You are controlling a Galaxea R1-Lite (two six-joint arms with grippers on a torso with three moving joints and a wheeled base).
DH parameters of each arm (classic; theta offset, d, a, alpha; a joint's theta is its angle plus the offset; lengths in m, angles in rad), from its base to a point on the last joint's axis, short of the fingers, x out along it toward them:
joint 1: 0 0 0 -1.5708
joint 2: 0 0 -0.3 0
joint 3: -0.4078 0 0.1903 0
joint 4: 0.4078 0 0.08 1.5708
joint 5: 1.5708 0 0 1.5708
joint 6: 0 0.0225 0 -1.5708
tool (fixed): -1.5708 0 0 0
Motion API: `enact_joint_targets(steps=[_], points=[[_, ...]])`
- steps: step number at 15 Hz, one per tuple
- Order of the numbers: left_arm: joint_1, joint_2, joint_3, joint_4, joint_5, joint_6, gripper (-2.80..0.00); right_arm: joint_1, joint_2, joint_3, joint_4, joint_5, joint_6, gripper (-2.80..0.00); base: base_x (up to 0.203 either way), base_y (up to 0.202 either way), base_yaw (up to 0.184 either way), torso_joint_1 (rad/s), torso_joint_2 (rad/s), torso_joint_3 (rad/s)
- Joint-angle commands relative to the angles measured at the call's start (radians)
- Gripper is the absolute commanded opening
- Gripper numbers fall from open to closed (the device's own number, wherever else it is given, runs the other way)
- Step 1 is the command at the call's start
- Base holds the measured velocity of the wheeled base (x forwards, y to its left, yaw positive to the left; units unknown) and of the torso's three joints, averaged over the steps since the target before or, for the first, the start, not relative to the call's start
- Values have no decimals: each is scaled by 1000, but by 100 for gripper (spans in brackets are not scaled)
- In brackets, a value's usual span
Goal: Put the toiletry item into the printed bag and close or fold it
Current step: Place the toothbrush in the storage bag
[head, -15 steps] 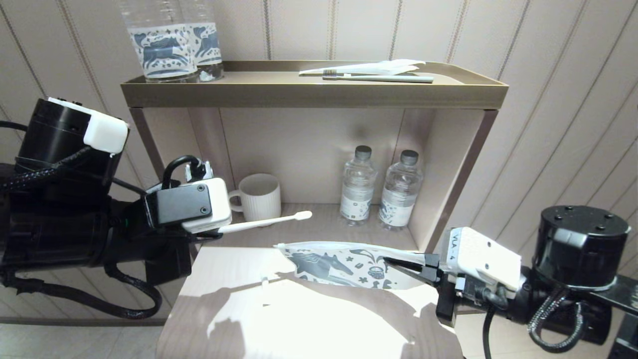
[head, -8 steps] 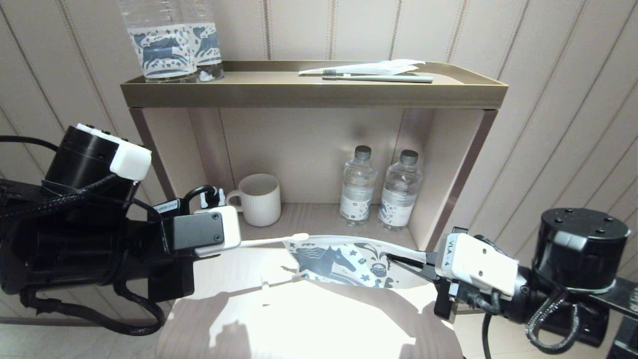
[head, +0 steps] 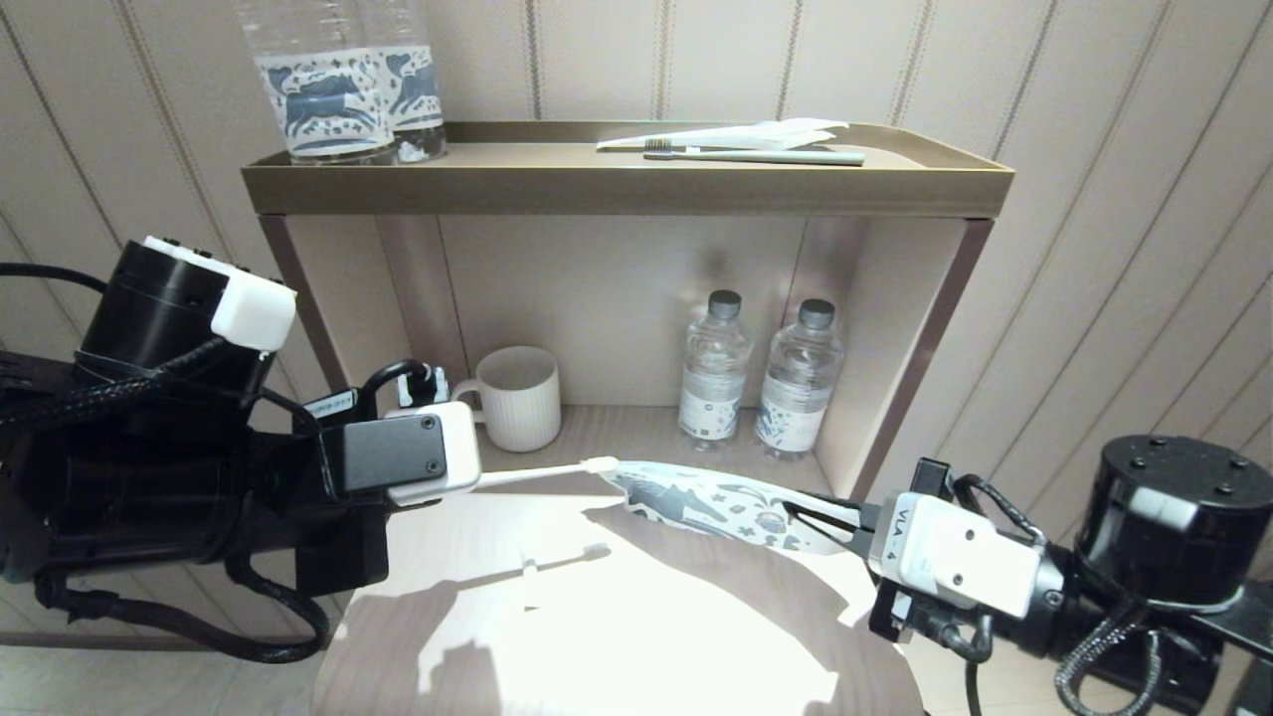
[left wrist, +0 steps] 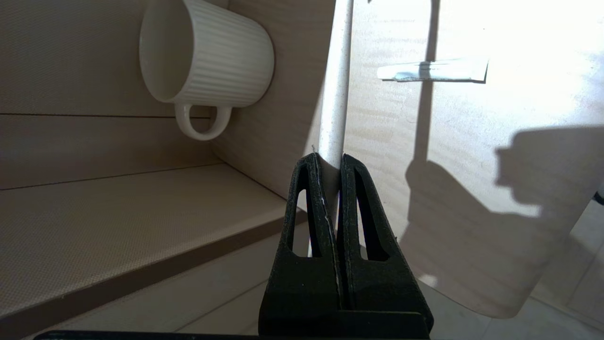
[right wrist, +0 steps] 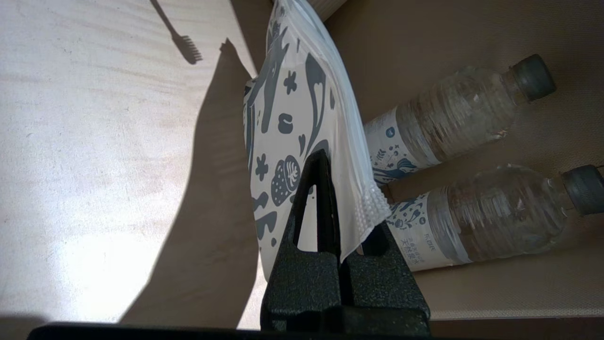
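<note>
**Toothbrush head at the mouth of the bag**

My left gripper [left wrist: 330, 163] is clenched on the handle of a white toothbrush [head: 542, 471], its two black fingers [left wrist: 309, 208] pressed flat against either side of the shaft. I hold the brush out level over the wooden counter [head: 617, 636], with its head pointing toward my right side. The head sits right at the near end of the printed bag [head: 716, 502]; whether it has gone inside the opening I cannot tell.

My right gripper [head: 796, 514] is clamped on the other end of the bag, pinching the soft white plastic between closed fingers [right wrist: 321, 208]. The bag hangs in the air above the counter, stretched out toward the brush and tilted so its printed face with the dark horse shows at a slant from my head camera. In my right wrist view the printed side faces the camera and the crimped edge of the bag [right wrist: 373, 208] lies just beside my fingers.

Behind the bag, in the open shelf, stand two small water bottles [head: 761, 373] and a ribbed white mug [head: 517, 396]. On top of the shelf lie a second toothbrush [head: 756, 155] and a wrapper, with two large bottles [head: 343, 80] at the far left corner. A small white packet [left wrist: 432, 71] lies on the counter.
</note>
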Motion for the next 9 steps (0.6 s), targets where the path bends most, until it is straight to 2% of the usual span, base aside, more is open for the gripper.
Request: enact_joint_targets(steps=[1, 9], points=[[-1, 16, 0, 1, 2, 5, -280, 2, 2, 11, -5, 3, -7, -280, 0, 0, 0, 0, 0, 0], [-38, 97, -14, -64, 1, 4, -280, 24, 17, 84, -5, 5, -86, -280, 0, 0, 0, 0, 0, 0]])
